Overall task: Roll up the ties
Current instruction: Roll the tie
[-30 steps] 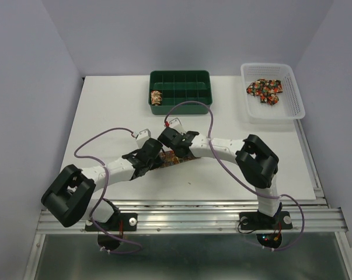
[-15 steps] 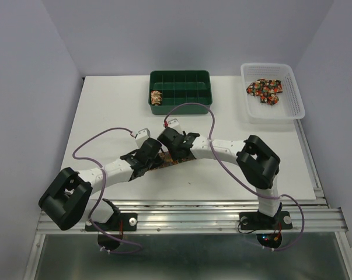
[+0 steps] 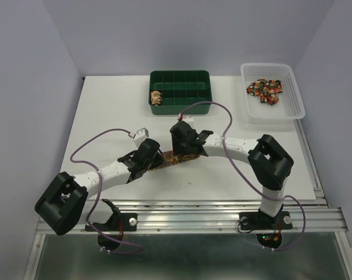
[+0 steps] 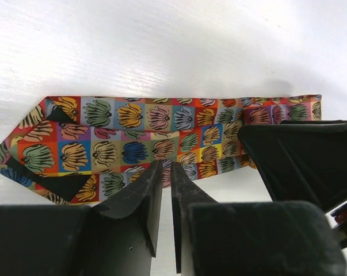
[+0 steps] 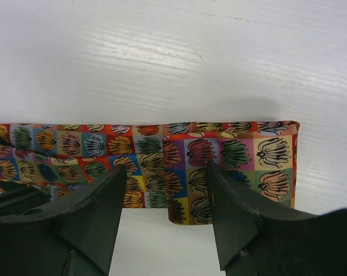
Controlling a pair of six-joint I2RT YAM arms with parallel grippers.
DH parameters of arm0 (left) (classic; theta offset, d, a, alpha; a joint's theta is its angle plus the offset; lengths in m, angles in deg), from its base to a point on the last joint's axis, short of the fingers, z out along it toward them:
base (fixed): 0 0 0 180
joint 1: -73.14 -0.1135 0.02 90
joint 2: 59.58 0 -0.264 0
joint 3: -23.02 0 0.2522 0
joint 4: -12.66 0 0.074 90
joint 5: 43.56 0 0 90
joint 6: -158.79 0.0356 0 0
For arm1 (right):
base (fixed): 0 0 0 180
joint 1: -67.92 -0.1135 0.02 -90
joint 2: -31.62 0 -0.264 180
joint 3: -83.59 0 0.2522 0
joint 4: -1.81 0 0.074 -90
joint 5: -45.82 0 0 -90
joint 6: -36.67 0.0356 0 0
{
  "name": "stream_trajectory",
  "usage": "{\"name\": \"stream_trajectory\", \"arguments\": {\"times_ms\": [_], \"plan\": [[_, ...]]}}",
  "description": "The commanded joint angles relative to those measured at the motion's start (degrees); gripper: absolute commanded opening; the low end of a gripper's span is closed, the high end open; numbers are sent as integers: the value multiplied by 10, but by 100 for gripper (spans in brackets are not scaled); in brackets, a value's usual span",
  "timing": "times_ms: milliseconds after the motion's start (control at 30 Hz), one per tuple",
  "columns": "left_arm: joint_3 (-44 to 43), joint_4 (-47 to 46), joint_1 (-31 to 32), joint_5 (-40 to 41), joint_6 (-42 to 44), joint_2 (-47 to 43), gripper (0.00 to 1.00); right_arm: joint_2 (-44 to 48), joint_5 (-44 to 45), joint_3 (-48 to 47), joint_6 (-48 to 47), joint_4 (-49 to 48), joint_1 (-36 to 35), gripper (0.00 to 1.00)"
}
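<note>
Lying flat and unrolled near the front of the white table (image 3: 105,111), one patterned tie (image 3: 171,158) stretches between two robot grippers. Its right end is folded back over itself, so the rolling of this one looks barely begun. Farther back, a green tray (image 3: 181,109) holds one finished roll (image 3: 156,97) in a left-hand compartment. At the far right, a white basket (image 3: 295,93) holds a heap of more ties (image 3: 265,89), apparently waiting, so most of the job seems left. The left arm (image 3: 105,172) and right arm (image 3: 240,147) rise from the near edge and lean low toward each other, meeting over the tie. The left gripper (image 4: 166,172) has its jaws closed to a thin slit, tips just above the tie's near edge, holding nothing. The right gripper (image 5: 164,192), just beside it, stands over the folded end with its jaws spread wide, gripping nothing.
</note>
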State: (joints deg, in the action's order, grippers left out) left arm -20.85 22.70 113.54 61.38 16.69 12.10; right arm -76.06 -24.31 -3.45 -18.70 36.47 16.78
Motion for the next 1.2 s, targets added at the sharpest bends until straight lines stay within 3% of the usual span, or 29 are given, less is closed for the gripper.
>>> {"name": "stream_trajectory", "arguments": {"times_ms": [0,267,567,1167], "plan": [[12,-45,-1,-10,-17,-15,23,31,-70,62,82,-57,34,64],[-9,-92,7,-39,-34,39,28,91,-121,149,176,-166,67,87],[-21,-166,29,-54,-99,84,30,119,-149,219,259,-249,83,100],[-107,-185,46,-73,-66,187,31,147,-165,271,314,-315,89,100]]}}
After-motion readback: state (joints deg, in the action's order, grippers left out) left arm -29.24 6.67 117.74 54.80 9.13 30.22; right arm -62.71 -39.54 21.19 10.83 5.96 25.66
